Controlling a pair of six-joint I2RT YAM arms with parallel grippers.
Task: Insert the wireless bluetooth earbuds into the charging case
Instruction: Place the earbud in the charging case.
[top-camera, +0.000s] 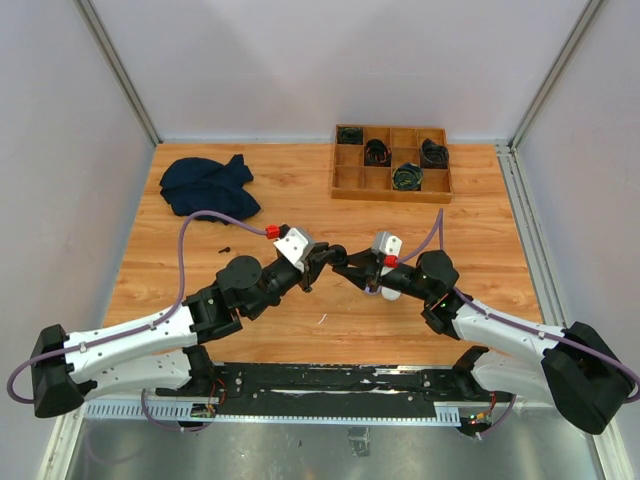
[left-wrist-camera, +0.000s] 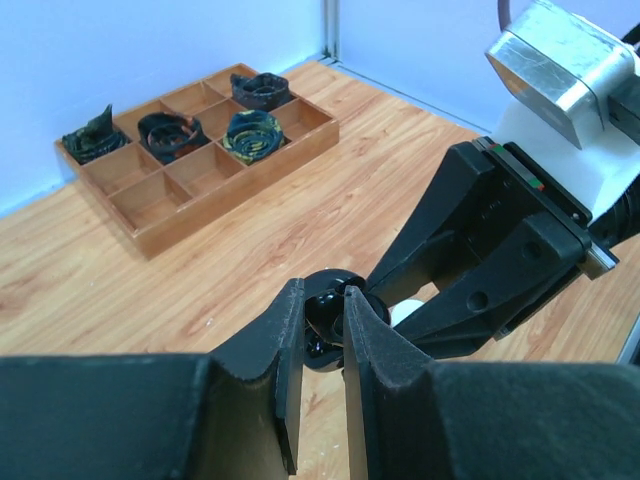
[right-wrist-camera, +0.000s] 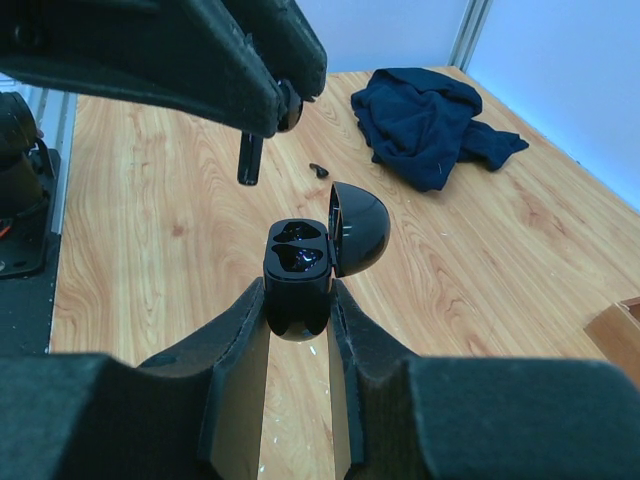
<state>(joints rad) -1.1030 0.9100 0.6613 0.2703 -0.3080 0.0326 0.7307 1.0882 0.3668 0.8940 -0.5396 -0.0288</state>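
Wireless bluetooth earbuds (left-wrist-camera: 322, 316): one black, seemingly pinched in narrow jaws of left gripper (left-wrist-camera: 322, 298), just beside open charging case (right-wrist-camera: 297, 258). Case clamped in right gripper (right-wrist-camera: 298, 298), lid up. Small black piece (right-wrist-camera: 318, 168) loose on table (right-wrist-camera: 150, 230), likely second bud. Well contents unclear. Probably neither insertion done.

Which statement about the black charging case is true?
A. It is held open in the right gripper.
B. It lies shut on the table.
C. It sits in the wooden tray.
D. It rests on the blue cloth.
A: the charging case is clamped in the right gripper, lid hinged open and sockets showing, near the left gripper pinching a black earbud.
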